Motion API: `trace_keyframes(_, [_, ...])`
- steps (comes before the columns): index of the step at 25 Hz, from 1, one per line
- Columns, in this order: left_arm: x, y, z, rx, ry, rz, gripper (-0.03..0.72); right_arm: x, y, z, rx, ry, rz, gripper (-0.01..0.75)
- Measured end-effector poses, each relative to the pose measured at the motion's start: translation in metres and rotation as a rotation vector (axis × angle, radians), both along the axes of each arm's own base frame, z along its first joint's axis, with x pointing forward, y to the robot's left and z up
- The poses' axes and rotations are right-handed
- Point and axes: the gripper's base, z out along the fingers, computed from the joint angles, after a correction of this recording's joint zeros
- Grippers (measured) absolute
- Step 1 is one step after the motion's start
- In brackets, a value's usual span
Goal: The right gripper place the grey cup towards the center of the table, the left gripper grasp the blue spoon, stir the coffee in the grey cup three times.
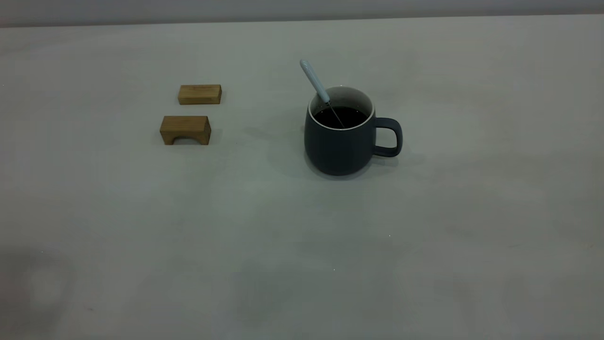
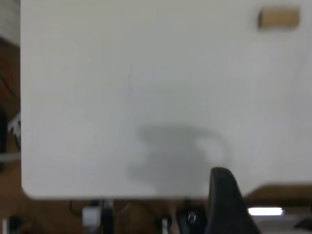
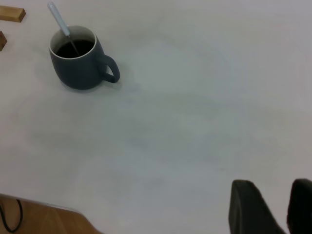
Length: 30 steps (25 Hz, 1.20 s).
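The grey cup stands upright near the middle of the table, its handle pointing right. Dark coffee fills it. The blue spoon leans in the cup with its pale handle sticking up to the left, and nothing holds it. Neither gripper appears in the exterior view. In the right wrist view the cup and spoon sit far from my right gripper, which is open by a narrow gap and empty. My left gripper hangs over the table's near edge, away from the cup.
Two tan wooden blocks lie left of the cup; one block shows in the left wrist view. That view also shows a table corner with cables and floor below it.
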Motion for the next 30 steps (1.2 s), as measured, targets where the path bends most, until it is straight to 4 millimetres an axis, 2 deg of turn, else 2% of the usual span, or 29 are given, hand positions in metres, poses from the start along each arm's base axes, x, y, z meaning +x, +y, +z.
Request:
trace_keyframes(6, [-0.066, 0.021, -0.061, -0.075, 0.032, 0.094, 0.483, 0.000, 0.000, 0.000, 0.000, 0.000, 0.000, 0.239])
trace_keyframes(10, [-0.099, 0.025, -0.083, -0.106, -0.027, 0.082, 0.483, 0.000, 0.000, 0.000, 0.000, 0.000, 0.000, 0.239])
trace_keyframes(21, [-0.148, 0.023, -0.089, -0.128, -0.395, 0.040, 0.483, 0.000, 0.000, 0.000, 0.000, 0.000, 0.000, 0.239])
trace_keyframes(30, [-0.154, 0.023, -0.093, -0.151, -0.416, 0.077, 0.483, 0.000, 0.000, 0.000, 0.000, 0.000, 0.000, 0.239])
